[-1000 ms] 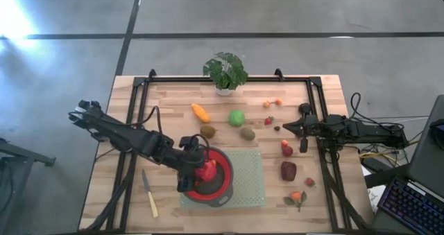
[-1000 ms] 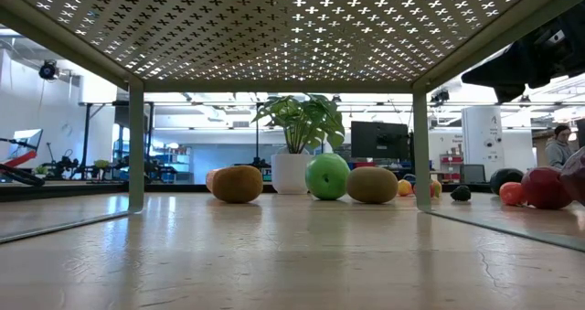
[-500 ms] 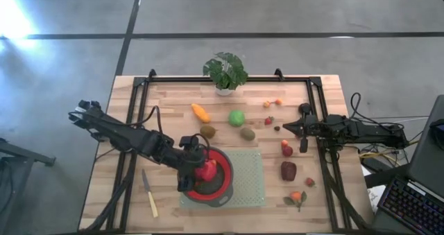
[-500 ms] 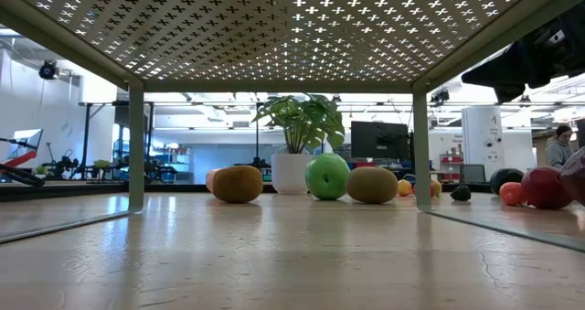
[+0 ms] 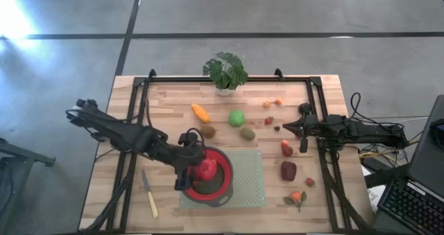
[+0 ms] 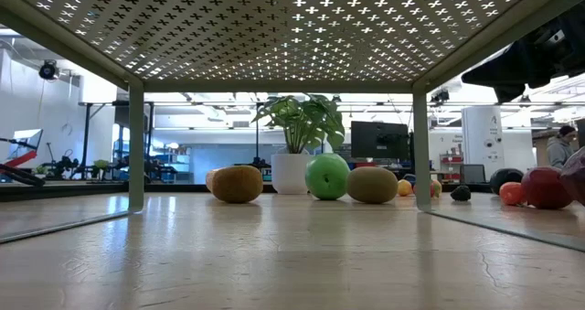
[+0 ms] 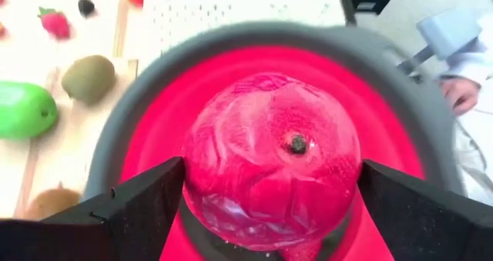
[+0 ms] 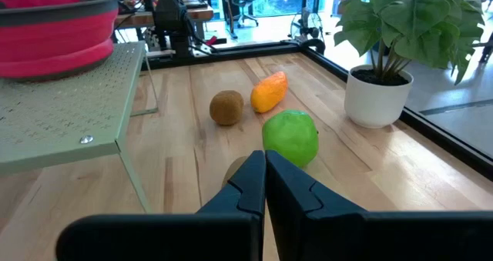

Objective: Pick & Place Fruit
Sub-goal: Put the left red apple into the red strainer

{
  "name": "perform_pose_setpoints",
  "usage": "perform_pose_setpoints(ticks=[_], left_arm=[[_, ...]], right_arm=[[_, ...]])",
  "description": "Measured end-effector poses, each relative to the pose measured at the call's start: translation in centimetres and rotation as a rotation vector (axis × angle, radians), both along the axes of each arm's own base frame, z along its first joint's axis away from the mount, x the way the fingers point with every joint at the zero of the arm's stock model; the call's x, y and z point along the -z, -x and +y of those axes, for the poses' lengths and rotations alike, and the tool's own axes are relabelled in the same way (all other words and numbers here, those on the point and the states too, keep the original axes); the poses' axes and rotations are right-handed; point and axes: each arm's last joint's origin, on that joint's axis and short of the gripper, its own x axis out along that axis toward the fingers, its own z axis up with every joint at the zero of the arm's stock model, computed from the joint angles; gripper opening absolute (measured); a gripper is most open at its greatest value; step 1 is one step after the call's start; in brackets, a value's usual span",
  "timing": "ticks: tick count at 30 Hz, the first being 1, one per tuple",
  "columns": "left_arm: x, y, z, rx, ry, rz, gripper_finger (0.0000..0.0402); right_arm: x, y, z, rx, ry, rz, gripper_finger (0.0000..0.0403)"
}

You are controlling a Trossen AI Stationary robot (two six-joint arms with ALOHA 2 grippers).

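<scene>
Red apple (image 7: 271, 157) now released, jaws wider.

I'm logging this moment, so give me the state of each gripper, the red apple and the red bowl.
Left gripper: open, fingers either side of the apple.
Right gripper: shut, empty, at the table's right side.
Round red toy apple: sitting in the bowl.
Red bowl with grey rim: upright on the green perforated stand.

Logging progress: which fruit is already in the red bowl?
The red apple: it sits inside the red bowl between the left end effector's open fingers; other fruit lies on the table.
</scene>
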Motion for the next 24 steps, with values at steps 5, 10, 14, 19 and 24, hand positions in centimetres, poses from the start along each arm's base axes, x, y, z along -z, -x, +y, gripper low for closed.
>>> perform_pose_setpoints(ticks=[5, 10, 14, 19, 24], left_arm=[[-0.3, 0.1, 0.1, 0.019, -0.016, -0.011, 0.0385], [0.6, 0.2, 0.1, 0.017, -0.027, 0.021, 0.0385], [1.1, 0.2, 0.1, -0.001, -0.015, 0.037, 0.0385], [2.3, -0.1, 0.0, -0.005, -0.013, 0.04, 0.0385], [3.9, -0.1, -0.1, -0.002, -0.024, 0.059, 0.0385]], right_arm=[[0.0, 0.0, 0.0, 0.0, 0.0, 0.0, 0.0008], [0.0, 0.0, 0.0, 0.0, 0.0, 0.0, 0.0008], [0.0, 0.0, 0.0, 0.0, 0.0, 0.0, 0.0008], [0.0, 0.0, 0.0, 0.0, 0.0, 0.0, 0.0008], [0.0, 0.0, 0.0, 0.0, 0.0, 0.0, 0.0009]])
